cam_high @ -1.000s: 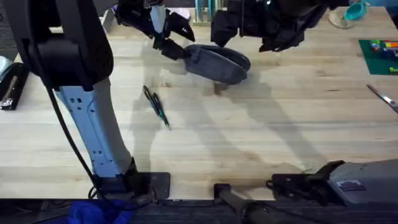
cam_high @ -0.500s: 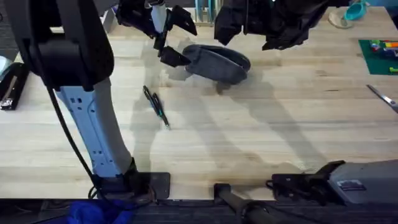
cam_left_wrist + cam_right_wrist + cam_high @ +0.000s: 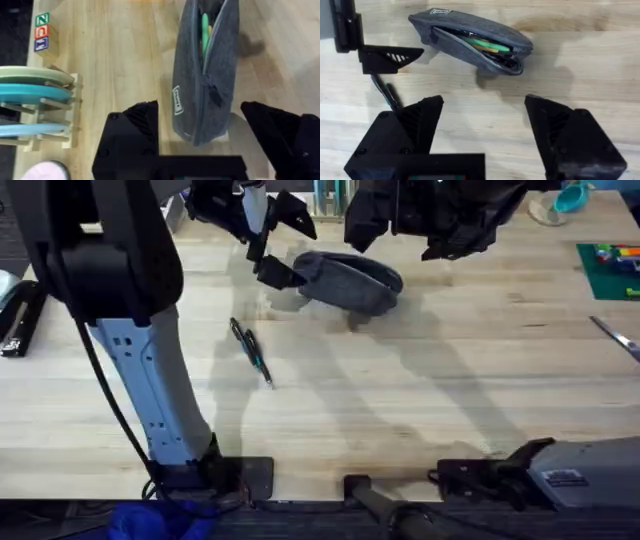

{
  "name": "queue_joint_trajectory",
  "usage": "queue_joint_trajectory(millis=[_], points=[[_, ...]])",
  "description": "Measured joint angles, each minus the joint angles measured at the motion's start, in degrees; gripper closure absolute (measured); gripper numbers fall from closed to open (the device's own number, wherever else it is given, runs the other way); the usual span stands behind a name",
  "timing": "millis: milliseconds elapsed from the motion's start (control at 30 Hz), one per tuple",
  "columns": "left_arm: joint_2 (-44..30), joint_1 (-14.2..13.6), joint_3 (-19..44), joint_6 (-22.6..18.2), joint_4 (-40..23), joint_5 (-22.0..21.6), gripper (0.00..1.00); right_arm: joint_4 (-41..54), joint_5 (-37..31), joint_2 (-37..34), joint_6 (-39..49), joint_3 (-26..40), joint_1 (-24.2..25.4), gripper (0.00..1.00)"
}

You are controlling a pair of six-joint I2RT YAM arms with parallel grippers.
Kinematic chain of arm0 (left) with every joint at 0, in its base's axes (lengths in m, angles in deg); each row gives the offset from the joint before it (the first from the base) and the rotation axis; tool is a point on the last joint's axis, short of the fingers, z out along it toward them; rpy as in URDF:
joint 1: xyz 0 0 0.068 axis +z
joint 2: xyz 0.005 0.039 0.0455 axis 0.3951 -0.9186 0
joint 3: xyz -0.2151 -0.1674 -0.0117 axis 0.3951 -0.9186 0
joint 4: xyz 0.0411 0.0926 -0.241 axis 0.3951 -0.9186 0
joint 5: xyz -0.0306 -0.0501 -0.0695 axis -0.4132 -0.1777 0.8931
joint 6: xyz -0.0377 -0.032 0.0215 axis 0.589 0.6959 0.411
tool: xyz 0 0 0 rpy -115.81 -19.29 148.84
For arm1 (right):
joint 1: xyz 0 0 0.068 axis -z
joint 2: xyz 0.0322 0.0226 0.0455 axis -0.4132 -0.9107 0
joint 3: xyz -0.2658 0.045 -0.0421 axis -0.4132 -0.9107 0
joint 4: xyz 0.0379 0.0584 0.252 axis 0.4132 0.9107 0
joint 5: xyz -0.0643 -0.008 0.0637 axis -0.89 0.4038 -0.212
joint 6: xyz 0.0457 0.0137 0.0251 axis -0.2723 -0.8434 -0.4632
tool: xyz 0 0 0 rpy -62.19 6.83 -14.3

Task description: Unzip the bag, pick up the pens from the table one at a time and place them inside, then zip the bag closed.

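Bag: the bag [image 3: 345,280] lies on the table [image 3: 400,400] at the far side, well beyond both arm bases; in the right wrist view its zipper is parted and green and yellow items show inside [image 3: 485,46]
Left gripper: the left gripper [image 3: 280,242] sits at the bag's left end with fingers spread wide; in its own wrist view the closed end of the bag [image 3: 200,100] lies between the two black fingers [image 3: 132,130] with nothing pinched
Change: a second ago this gripper was closed around the bag's left end; half a second ago it had let go, and since then it has barely moved
Right gripper: the right gripper [image 3: 482,125] hovers above the bag's far right side, jaws wide apart and empty
Pens: the pens [image 3: 252,352] rest side by side on the bare wood, nearer the left arm and apart from the bag
Meaning: the unzip step looks done and the bag is released, so picking up the first pen seems the next job
Risk: the mouth gapes only partly; a pen could catch on the zipper edge
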Motion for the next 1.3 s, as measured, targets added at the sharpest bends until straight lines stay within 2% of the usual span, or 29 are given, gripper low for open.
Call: queue_joint_trajectory(millis=[167, 533, 667, 800, 933, 1300], points=[[0.0, 1.13, 0.22, 0.01, -5.45, -0.04, 0.008, -0.02, 0.0, 0.0, 0.0, 0.0, 0.0, 0.005], [0.0, 6.67, 5.55, 0.08, -22.67, -0.1, 0.006, 0.04, 0.0, 0.0, 0.49, 0.0, 0.0, 0.005], [0.0, 7.87, 8.86, 2.04, -26.66, -0.72, 0.004, 0.07, 0.0, 0.0, 1.67, 0.0, 0.0, 0.006], [0.07, 8.24, 11.81, 5.24, -27.41, -1.6, 0.004, 0.09, 0.0, 0.0, 2.76, 0.0, 0.01, 0.006], [1.58, 8.24, 12.2, 8.1, -27.42, -2.67, 0.001, 0.68, 0.02, 0.0, 4.04, 0.22, 0.13, 0.006], [14.85, 8.17, 11.1, 15.54, -27.41, -4.65, 0.003, 3.17, 0.02, 0.02, 7.5, 3.69, 2.62, 0.006]])
